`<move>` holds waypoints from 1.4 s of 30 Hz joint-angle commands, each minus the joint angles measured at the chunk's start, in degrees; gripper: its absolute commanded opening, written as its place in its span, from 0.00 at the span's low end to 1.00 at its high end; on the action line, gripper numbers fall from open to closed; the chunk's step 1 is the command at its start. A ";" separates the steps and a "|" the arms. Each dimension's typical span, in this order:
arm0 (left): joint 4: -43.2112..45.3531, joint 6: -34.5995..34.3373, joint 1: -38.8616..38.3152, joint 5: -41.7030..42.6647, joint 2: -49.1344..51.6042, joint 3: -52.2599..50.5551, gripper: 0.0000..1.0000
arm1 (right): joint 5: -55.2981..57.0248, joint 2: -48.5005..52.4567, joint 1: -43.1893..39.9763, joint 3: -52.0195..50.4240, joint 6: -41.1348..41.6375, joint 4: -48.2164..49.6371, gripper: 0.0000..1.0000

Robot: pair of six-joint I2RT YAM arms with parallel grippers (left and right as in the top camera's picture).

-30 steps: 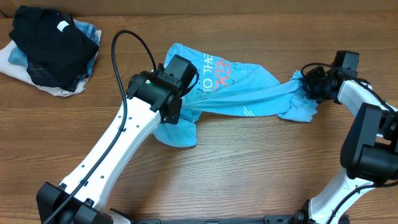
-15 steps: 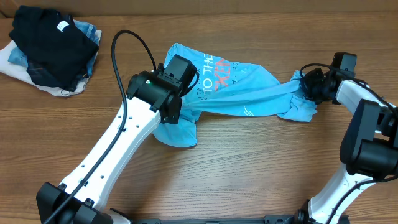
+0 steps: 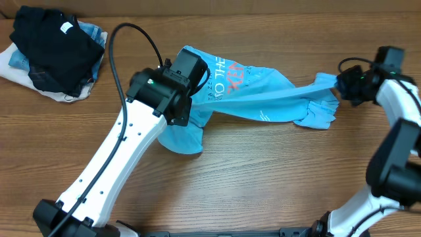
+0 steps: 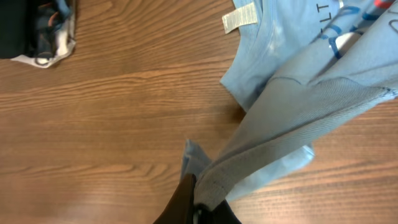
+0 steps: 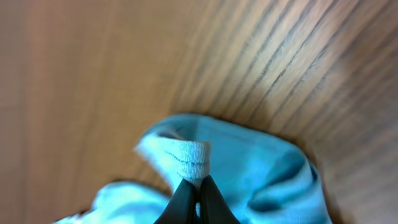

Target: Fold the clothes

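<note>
The left gripper [image 4: 198, 208], at the bottom of its wrist view, is pinching a bunched fold of the shirt [image 3: 263, 95]. The right gripper [image 5: 198, 200] is nipped onto a hemmed edge. From overhead, the shirt sits in the upper middle, twisted into a taut band between them, and its neck label [image 4: 240, 17] lies on the table [image 3: 263, 171]. I'd say it needs spreading first: draw the ends apart evenly, lift so the twist drops out, then lay it flat, clear of the dark pile [image 3: 56, 49] at upper left.
</note>
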 commanded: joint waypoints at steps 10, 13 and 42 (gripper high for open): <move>-10.69 -3.80 0.13 -0.61 -6.67 9.40 0.04 | 0.63 -27.23 -0.70 2.67 -0.22 -8.85 0.04; -11.04 -3.82 -1.38 -0.59 -11.91 11.17 0.04 | 0.63 -34.16 -0.70 2.69 -0.44 -10.93 0.04; 4.98 7.63 -11.04 -26.99 -25.77 36.68 0.04 | 7.23 -49.16 -0.70 35.78 -1.38 -28.52 0.04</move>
